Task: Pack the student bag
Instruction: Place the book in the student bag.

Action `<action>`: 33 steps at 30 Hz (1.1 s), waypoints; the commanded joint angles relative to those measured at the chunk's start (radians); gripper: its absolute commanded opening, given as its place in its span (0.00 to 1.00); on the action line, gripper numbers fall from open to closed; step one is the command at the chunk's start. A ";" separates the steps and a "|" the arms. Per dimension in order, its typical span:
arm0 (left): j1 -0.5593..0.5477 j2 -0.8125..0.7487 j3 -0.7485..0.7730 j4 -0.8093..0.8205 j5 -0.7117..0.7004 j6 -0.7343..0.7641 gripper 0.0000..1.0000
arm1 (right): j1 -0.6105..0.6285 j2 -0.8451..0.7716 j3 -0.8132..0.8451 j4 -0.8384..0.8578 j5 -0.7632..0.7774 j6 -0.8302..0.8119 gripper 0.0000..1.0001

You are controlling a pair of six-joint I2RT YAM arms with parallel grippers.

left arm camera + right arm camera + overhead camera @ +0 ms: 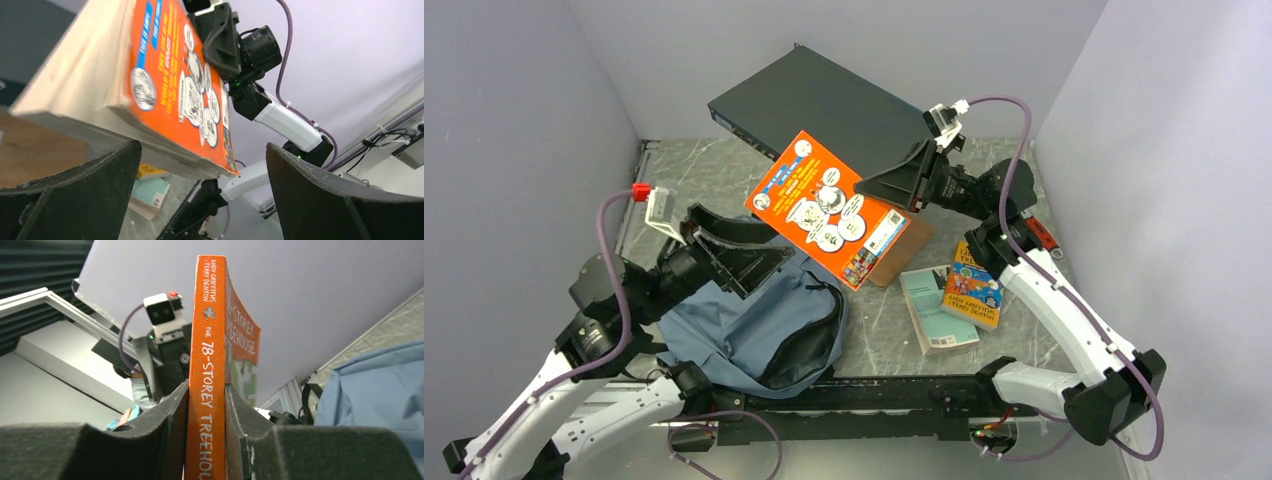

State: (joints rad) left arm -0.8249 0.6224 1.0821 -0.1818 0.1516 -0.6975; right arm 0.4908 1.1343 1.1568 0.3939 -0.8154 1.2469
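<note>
1. The grey stone-look surface [674, 165] carries everything.
2. A dark flat box [824, 100] sits at the back, with one end sticking up over the back edge.
3. The blue-grey bag [734, 325] lies on the near left of the surface, right beside the left arm. Its mouth is open and dark inside, and it faces the near right. The black straps lie by the mouth.
4. A big orange book [824, 205] is up in the air, tilted, above the far side of the bag. Its cover faces up, with round cartoon pictures on it.
5. The right tool [206, 385] is pinching the orange book by its spine, one finger on each side.
6. The left tool [202, 146] is spread wide and holds nothing. The low corner of the orange book hangs just over its fingers.
7. A flat brown thing [906, 255] pokes out from under the orange book. I cannot tell what it is.
8. A pale green book [936, 312] lies flat on the surface to the right of the bag.
9. A small yellow and blue book [972, 288] lies partly on top of the green one.
</note>
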 commanded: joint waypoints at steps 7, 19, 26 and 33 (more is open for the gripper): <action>0.001 -0.071 -0.088 0.027 -0.120 -0.287 1.00 | 0.034 -0.011 -0.023 0.208 0.184 0.096 0.00; 0.002 -0.062 -0.175 0.172 -0.197 -0.295 1.00 | 0.035 0.038 -0.037 0.345 0.208 0.232 0.00; 0.001 -0.047 -0.313 0.532 -0.165 -0.308 1.00 | 0.040 0.051 -0.066 0.406 0.203 0.283 0.00; 0.002 -0.015 -0.312 0.671 -0.132 -0.285 1.00 | 0.049 0.060 -0.087 0.423 0.206 0.293 0.00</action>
State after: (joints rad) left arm -0.8234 0.6033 0.7414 0.3218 -0.0166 -1.0073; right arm 0.5323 1.2072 1.0637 0.6838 -0.6369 1.4925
